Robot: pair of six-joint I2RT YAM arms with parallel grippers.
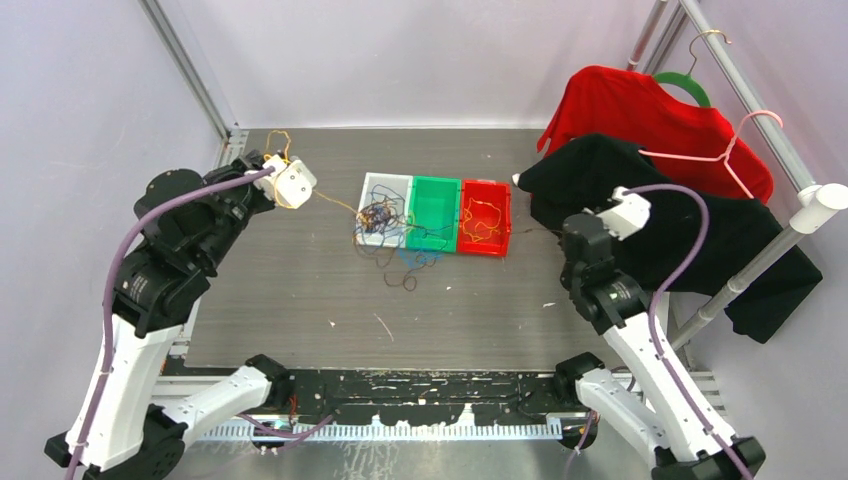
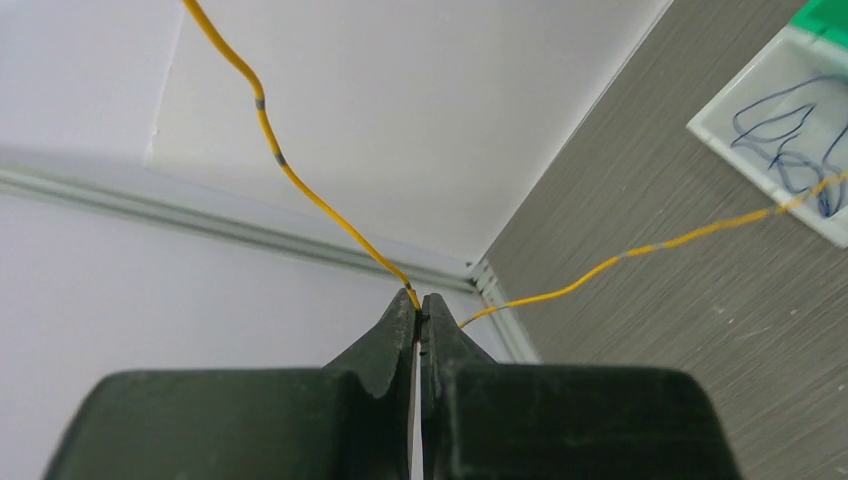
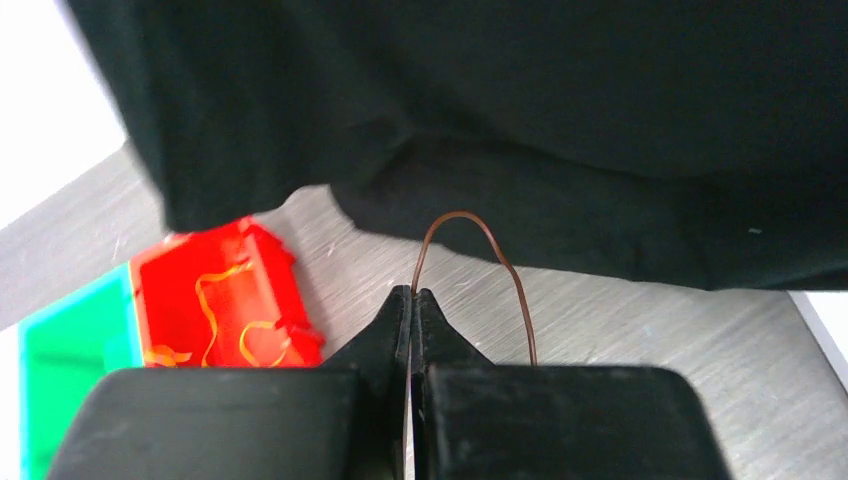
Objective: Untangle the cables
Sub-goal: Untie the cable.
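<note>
A tangle of thin cables (image 1: 385,225) in blue, orange-yellow and dark colours lies on the white bin (image 1: 372,184) and spills onto the table in front of it. My left gripper (image 1: 283,180) (image 2: 420,298) is shut on an orange-yellow cable (image 2: 300,185) that runs taut from its tips to the tangle (image 2: 700,235). My right gripper (image 1: 572,232) (image 3: 412,292) is shut on a thin brown cable (image 3: 470,220) that loops up from its tips, near the black cloth. Orange cables (image 1: 482,215) lie in the red bin (image 1: 502,195).
Three bins stand in a row: white, green (image 1: 433,212) and red. A black garment (image 1: 640,200) and a red shirt (image 1: 640,110) hang on a rack at the right. Frame posts stand at the back left corner (image 1: 190,70).
</note>
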